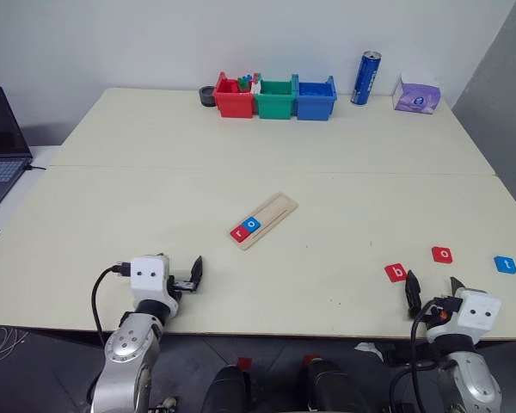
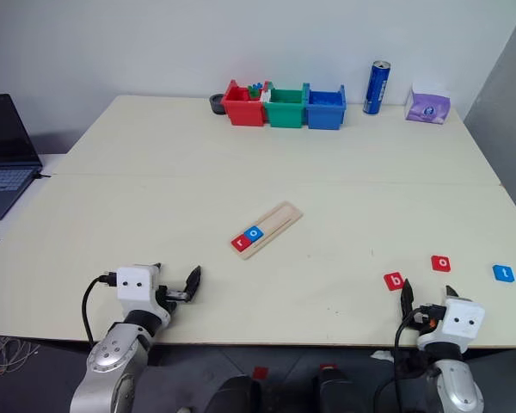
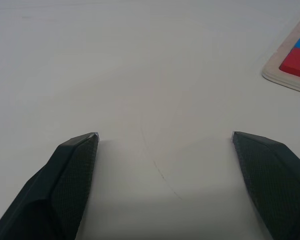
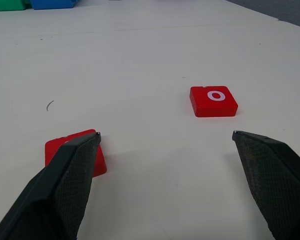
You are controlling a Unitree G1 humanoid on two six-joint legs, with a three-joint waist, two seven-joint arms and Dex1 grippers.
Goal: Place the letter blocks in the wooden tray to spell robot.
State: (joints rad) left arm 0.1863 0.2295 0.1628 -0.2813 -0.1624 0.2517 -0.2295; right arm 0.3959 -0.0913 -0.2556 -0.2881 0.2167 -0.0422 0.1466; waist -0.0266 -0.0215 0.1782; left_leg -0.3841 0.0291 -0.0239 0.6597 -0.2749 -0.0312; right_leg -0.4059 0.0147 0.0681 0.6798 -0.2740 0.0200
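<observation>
The wooden tray (image 1: 275, 212) lies slanted at the table's middle, holding two letter blocks at its near end: a red r (image 1: 239, 231) and a blue o (image 1: 252, 224). Three more letter blocks lie loose near the front right: a red b (image 1: 396, 273), a red o (image 1: 442, 255) and a blue t (image 1: 505, 264). My left gripper (image 1: 181, 265) is open and empty over bare table, left of and nearer than the tray. My right gripper (image 1: 434, 286) is open and empty just short of the red b (image 4: 52, 150), with the red o (image 4: 213, 100) farther ahead.
At the table's far edge stand a red bin (image 1: 233, 99) with small pieces, a green bin (image 1: 275, 99) and a blue bin (image 1: 315, 97). A blue can (image 1: 365, 78) and a purple pack (image 1: 416, 95) sit to their right. A laptop (image 1: 0, 142) is at far left.
</observation>
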